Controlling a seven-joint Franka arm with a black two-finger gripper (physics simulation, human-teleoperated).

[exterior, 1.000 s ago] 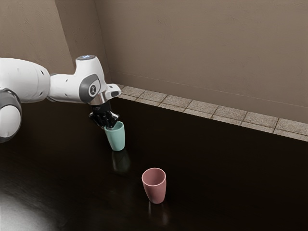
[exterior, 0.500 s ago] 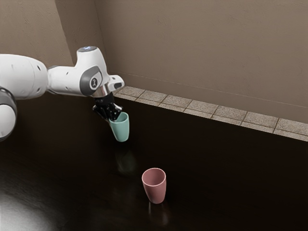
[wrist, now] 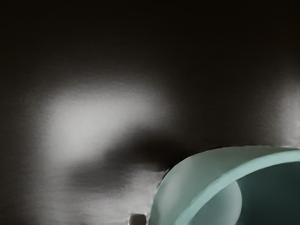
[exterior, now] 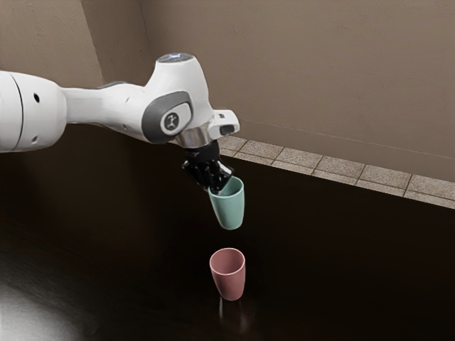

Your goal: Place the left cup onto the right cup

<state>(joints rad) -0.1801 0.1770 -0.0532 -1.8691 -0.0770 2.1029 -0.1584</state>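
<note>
The claw point(exterior: 213, 180) is pressed together on the wall of the green cup point(exterior: 229, 204), pinching it at the rim on the side nearest the arm point(exterior: 106, 114). A rim grip is judged to have been chosen so that the base and lower body are left free of the fingers and can enter another cup unobstructed.

The green cup is held in the air, mouth up and slightly tilted, well clear of the tabletop point(exterior: 355, 270). This height is judged to be needed so that its base passes over the rim of the pink cup point(exterior: 228, 273) without striking it. In the wrist view, the green cup point(wrist: 220, 187) is seen just under the hand, with dark tabletop point(wrist: 93, 70) beyond it.

The pink cup stands upright, mouth up, near the front edge of the tabletop and well apart from the far edge, which is bordered by tiles point(exterior: 320, 165). The two cups are not touching; the green cup appears above the pink cup and possibly a little toward the far edge, though the depth offset cannot be told exactly.

The carry is judged to be nearly complete. Centring over the pink mouth, levelling and a straight descent are judged to remain. A tilted or off-centre descent could tip the pink cup.
</note>
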